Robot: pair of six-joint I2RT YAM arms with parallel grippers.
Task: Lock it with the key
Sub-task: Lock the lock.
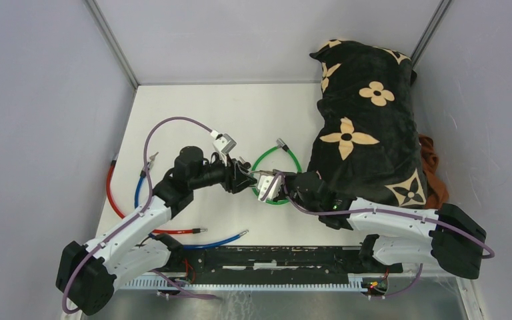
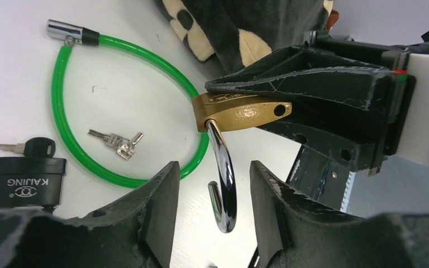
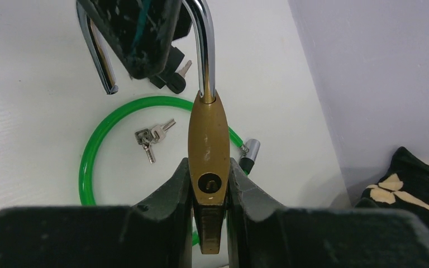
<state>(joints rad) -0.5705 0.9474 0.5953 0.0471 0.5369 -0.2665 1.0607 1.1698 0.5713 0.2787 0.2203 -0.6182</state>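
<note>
brass padlock with popped chrome shackle clamped in right gripper, left gripper spread loose around that shackle, small silver keys seen lying inside green cable loop on white table

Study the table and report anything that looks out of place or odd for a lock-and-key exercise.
A big black flowered pillow sprawls over the table's right side, orange cloth beside it: odd among locks. The small keys lie loose inside the green cable loop, while the brass padlock is open.
</note>
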